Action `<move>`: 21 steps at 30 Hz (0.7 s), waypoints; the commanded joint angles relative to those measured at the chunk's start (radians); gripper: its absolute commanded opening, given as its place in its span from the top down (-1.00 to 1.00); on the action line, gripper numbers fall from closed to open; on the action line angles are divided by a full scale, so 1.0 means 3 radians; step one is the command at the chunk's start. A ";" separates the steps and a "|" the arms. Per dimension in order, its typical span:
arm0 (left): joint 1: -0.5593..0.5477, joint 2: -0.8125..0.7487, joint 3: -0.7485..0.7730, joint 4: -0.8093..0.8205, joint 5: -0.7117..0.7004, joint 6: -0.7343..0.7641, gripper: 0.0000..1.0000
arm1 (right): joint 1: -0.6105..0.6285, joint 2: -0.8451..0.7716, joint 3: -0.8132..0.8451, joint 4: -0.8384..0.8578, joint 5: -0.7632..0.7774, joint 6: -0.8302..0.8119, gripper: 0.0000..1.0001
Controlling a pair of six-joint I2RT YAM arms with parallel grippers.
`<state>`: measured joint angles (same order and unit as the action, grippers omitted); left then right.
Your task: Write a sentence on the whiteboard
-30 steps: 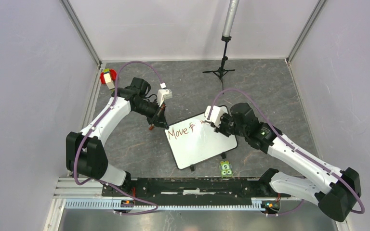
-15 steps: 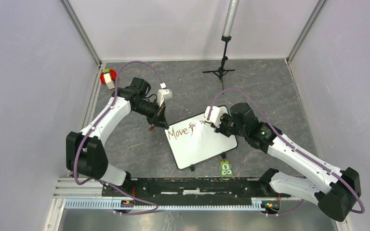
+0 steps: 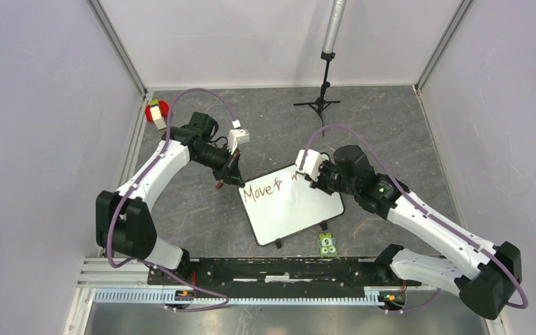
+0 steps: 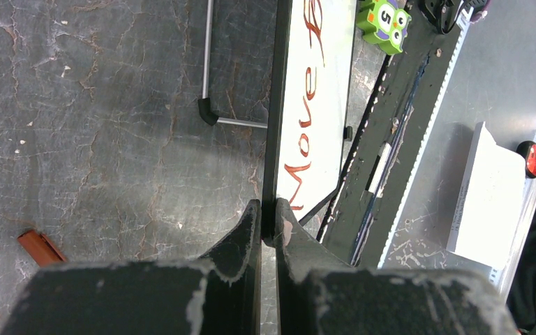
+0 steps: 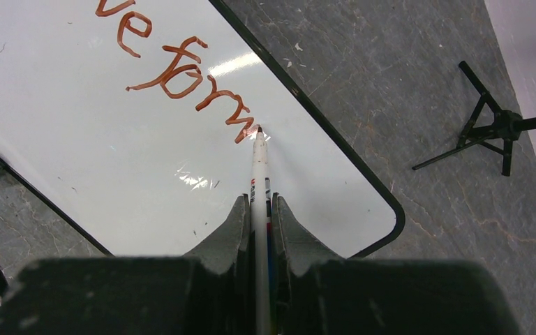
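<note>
The whiteboard [image 3: 289, 209] stands tilted on the grey floor between the two arms. My left gripper [image 3: 237, 181] [image 4: 268, 209] is shut on the black rim at its left corner. My right gripper [image 3: 316, 179] [image 5: 258, 202] is shut on a white marker [image 5: 259, 167]. The marker's tip touches the board at the end of the writing. The sentence [image 3: 271, 188] [image 5: 174, 70] is in reddish-brown and reads "Move" followed by an unfinished word. In the left wrist view the sentence [image 4: 307, 91] runs along the whiteboard [image 4: 324, 139], seen edge-on.
A reddish-brown bar lies on the floor left of the board. A green number block [image 3: 328, 244] sits by the near rail [image 3: 272, 269]. A black tripod stand [image 3: 319, 105] rises behind the board. A red, green and white object [image 3: 156, 112] is at the far left.
My right gripper has barely moved with the marker. The left arm and the board have not moved.
</note>
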<state>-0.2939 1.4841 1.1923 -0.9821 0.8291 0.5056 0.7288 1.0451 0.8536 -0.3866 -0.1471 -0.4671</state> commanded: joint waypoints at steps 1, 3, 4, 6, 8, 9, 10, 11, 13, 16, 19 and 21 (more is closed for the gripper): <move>-0.0094 0.0121 -0.0041 -0.0128 -0.0177 0.0091 0.95 | -0.0021 -0.0218 0.0091 -0.0020 -0.0055 0.0022 1.00; -0.0094 0.0130 -0.0042 -0.0127 -0.0172 0.0094 0.95 | -0.0022 -0.0279 0.0066 -0.0015 -0.0023 0.0046 1.00; -0.0094 0.0129 -0.0042 -0.0129 -0.0171 0.0095 0.95 | -0.0021 -0.0292 0.0051 -0.0010 -0.0001 0.0053 1.00; -0.0094 0.0133 -0.0040 -0.0127 -0.0171 0.0100 0.95 | -0.0021 -0.0287 0.0029 -0.0007 0.0057 0.0059 1.00; -0.0094 0.0133 -0.0037 -0.0131 -0.0169 0.0103 0.95 | -0.0031 -0.0253 0.0018 -0.0008 0.0117 0.0068 1.00; -0.0093 0.0130 -0.0040 -0.0130 -0.0166 0.0103 0.95 | -0.0032 -0.0234 0.0013 -0.0008 0.0131 0.0073 1.00; -0.0090 0.0129 -0.0040 -0.0127 -0.0166 0.0099 0.95 | -0.0034 -0.0220 0.0012 -0.0005 0.0137 0.0082 1.00; -0.0093 0.0125 -0.0042 -0.0127 -0.0167 0.0099 0.95 | -0.0036 -0.0206 0.0008 -0.0005 0.0137 0.0089 1.00; -0.0091 0.0123 -0.0042 -0.0127 -0.0167 0.0104 0.95 | -0.0037 -0.0177 0.0013 -0.0011 0.0157 0.0090 1.00; -0.0094 0.0125 -0.0042 -0.0128 -0.0169 0.0105 0.95 | -0.0044 -0.0147 -0.0002 -0.0013 0.0195 0.0077 1.00; -0.0094 0.0125 -0.0042 -0.0127 -0.0172 0.0108 0.95 | -0.0041 -0.0122 -0.0012 0.0000 0.0188 0.0070 1.00; -0.0094 0.0127 -0.0042 -0.0131 -0.0171 0.0104 0.95 | -0.0041 -0.0105 -0.0012 0.0000 0.0186 0.0064 1.00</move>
<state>-0.2939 1.4879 1.1957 -0.9863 0.8295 0.5056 0.7197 1.0073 0.8528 -0.4057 -0.1032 -0.4534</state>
